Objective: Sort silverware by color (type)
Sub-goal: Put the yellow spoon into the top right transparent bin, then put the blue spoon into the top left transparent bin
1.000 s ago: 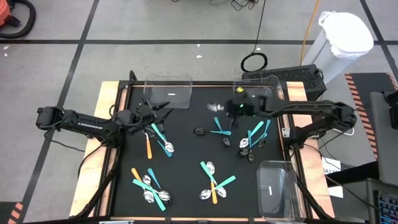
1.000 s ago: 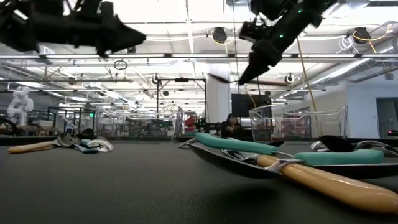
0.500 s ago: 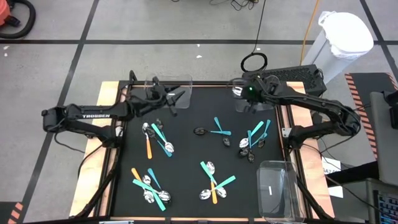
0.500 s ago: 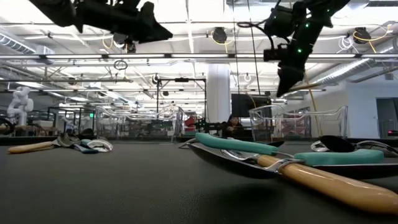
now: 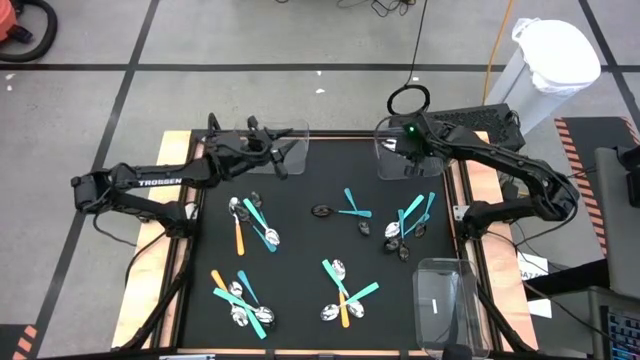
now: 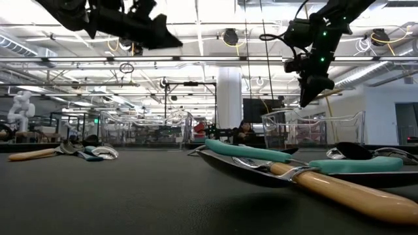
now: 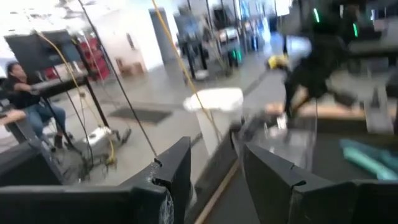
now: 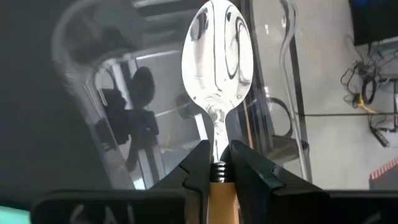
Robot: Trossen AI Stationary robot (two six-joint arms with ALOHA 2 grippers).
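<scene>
My right gripper (image 5: 400, 150) hangs over the clear bin (image 5: 430, 160) at the table's far right, shut on an orange-handled spoon whose shiny bowl (image 8: 216, 50) points down into the bin. My left gripper (image 5: 280, 160) is open and empty, raised over the clear bin (image 5: 272, 132) at the far left; its fingers (image 7: 177, 168) show with a gap between them. Teal- and orange-handled silverware lies flat on the black mat in several clusters (image 5: 252, 224), (image 5: 240, 300), (image 5: 345, 295), (image 5: 408, 222). My right gripper pinches the spoon between its two fingers at the neck (image 8: 217, 167), where the orange handle meets the metal. The bowl sticks out beyond the fingertips and the handle runs back between the fingers. The spoon is lifted clear, above the far-right bin.
A third clear bin (image 5: 445, 305) stands at the table's near right corner. A teal spoon and dark-looking pieces (image 5: 350, 210) lie mid-table. In the low view, a teal and an orange handle (image 6: 313, 179) lie close to the camera. Bare mat lies between the clusters.
My right gripper has carried the spoon from above the mat's middle toward the far right edge, ending over the far-right bin. My left gripper has risen and swung from the left cluster of silverware toward the far edge, ending over the far-left bin.
</scene>
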